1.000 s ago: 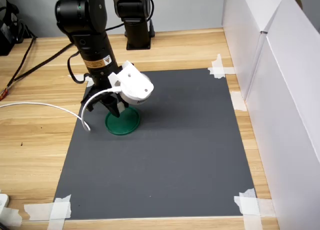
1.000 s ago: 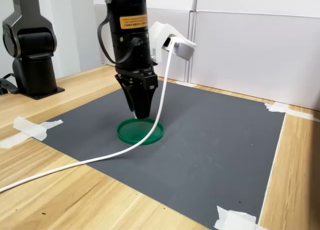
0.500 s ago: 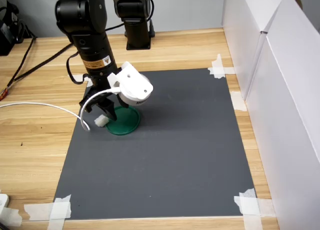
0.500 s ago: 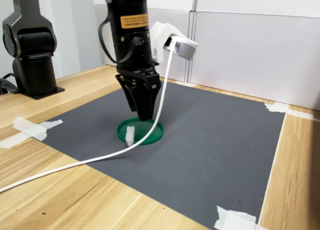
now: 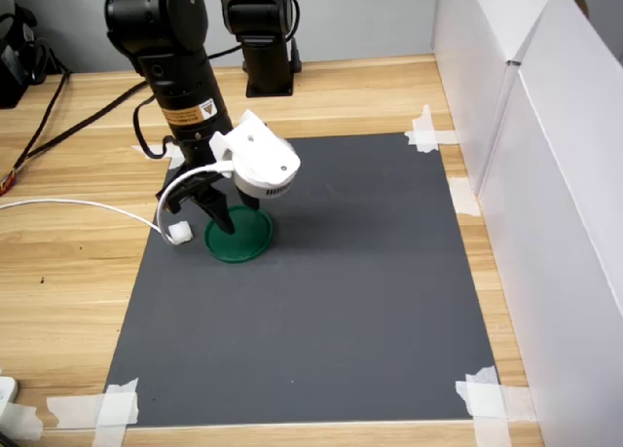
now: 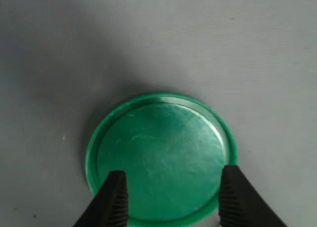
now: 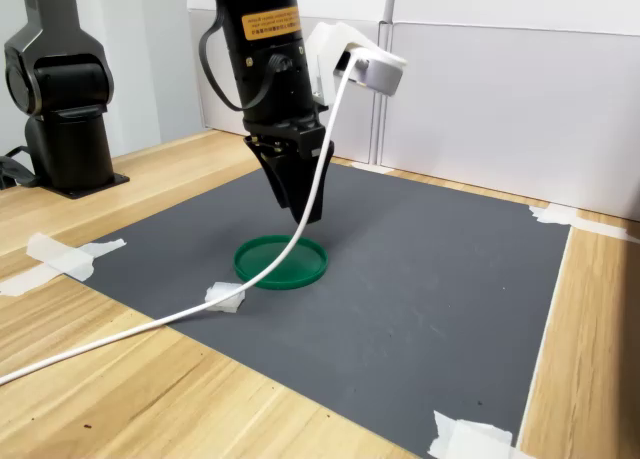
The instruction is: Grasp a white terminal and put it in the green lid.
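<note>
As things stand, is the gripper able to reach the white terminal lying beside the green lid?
Probably yes: the white terminal lies uncovered on the mat beside the green lid, though the white cable runs close by.

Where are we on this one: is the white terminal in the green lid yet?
Not yet. The green lid is empty in the wrist view. The white terminal lies on the grey mat beside the lid, by the white cable. The gripper hangs open above the lid, holding nothing. Left: regrasp the terminal and set it inside the lid.
</note>
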